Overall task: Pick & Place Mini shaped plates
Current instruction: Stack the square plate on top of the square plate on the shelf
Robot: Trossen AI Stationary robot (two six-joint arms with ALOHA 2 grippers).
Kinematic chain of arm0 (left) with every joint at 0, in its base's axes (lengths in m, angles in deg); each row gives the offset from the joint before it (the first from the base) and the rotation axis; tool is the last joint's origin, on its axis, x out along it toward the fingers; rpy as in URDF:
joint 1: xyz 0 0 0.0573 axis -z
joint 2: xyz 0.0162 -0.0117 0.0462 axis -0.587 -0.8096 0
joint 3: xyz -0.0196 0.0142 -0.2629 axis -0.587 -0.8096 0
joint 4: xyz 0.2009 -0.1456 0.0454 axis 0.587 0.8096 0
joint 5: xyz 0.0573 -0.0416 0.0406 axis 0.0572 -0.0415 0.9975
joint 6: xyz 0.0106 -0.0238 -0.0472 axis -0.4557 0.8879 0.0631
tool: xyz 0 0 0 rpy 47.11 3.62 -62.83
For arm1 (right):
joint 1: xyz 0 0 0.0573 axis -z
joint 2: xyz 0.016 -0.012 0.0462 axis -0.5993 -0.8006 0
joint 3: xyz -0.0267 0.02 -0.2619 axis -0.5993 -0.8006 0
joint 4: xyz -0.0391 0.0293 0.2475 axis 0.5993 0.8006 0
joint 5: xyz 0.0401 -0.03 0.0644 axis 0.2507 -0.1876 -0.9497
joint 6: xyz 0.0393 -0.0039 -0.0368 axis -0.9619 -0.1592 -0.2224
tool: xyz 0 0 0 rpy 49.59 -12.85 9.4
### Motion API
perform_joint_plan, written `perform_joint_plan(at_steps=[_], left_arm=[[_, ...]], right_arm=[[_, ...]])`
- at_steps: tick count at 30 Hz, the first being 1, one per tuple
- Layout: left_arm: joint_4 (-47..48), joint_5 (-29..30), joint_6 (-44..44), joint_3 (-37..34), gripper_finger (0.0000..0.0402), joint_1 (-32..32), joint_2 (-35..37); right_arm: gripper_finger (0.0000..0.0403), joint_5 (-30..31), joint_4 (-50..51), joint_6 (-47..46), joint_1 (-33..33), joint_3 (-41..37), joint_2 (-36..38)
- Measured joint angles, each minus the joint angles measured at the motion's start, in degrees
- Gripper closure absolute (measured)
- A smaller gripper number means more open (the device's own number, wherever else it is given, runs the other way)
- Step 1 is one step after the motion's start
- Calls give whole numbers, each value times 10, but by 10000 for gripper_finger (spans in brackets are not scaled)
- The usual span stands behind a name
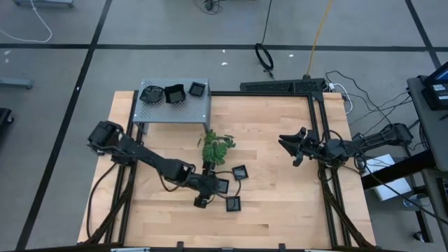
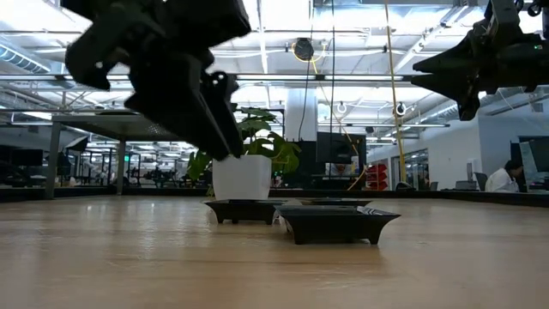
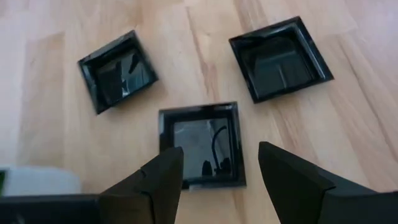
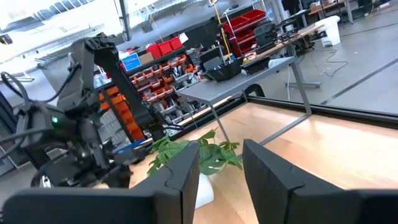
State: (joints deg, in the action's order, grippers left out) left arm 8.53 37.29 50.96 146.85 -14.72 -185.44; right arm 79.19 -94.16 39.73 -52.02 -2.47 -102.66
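Observation:
Three square black glossy mini plates lie flat on the wooden table: one (image 1: 221, 186), one (image 1: 240, 171) and one (image 1: 233, 204). Three more plates (image 1: 173, 93) sit on top of the grey perforated box (image 1: 189, 110). My left gripper (image 1: 208, 192) is open and hovers above the nearest plate (image 3: 202, 144), its fingers standing over that plate's two sides without touching it. The low view shows the left gripper (image 2: 225, 146) clear above the table. My right gripper (image 1: 290, 148) is open and waits in the air over the table's right part.
A green leafy plant (image 1: 217, 147) in a white pot (image 2: 243, 176) stands just beyond the three plates, close to my left arm. A black frame (image 1: 318, 126) runs along the far and right edges. Bare wood lies between the plates and the right gripper.

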Motion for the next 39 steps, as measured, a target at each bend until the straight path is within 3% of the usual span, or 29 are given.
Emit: perform_joint_plan(at_steps=[7, 13, 23, 27, 35, 39], left_arm=[[-88, -1, 10, 0, 188, 8, -55], [-90, 4, 13, 0, 188, 23, -86], [-97, 67, 13, 2, 194, 37, -109], [-97, 56, 11, 2, 238, 37, -110], [-105, 65, 11, 0, 381, 32, -111], [-126, 66, 11, -1, 388, 32, -92]], right_arm=[[293, 0, 0, 0, 0, 0, 0], [291, 0, 0, 0, 0, 0, 0], [291, 0, 0, 0, 0, 0, 0], [293, 0, 0, 0, 0, 0, 0], [293, 0, 0, 0, 0, 0, 0], [292, 0, 0, 0, 0, 0, 0]])
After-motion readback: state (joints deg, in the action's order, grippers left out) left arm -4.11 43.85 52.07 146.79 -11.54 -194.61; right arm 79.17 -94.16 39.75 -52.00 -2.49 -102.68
